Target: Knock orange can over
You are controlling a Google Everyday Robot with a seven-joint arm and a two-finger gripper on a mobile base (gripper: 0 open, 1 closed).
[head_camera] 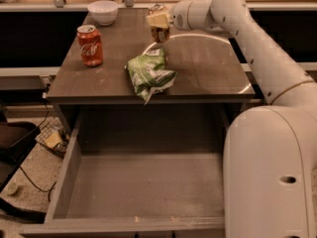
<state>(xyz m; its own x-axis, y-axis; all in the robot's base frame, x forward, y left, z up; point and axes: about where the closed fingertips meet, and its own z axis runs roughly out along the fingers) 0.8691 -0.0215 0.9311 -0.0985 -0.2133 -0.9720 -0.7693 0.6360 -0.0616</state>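
The orange can (160, 34) is held upright just above the back middle of the dark table (208, 68). Its body is brown-orange and its silver rim (156, 7) shows on top. My gripper (157, 20), pale yellow at the tip, sits right at the can's upper half and covers its middle. The white arm (233, 14) reaches in from the right. The gripper holds the can.
A red cola can (90, 44) stands at the table's left. A white bowl (103, 12) sits at the back left. A green chip bag (148, 76) lies in front of the orange can. A large open drawer (143, 182) extends below the table front.
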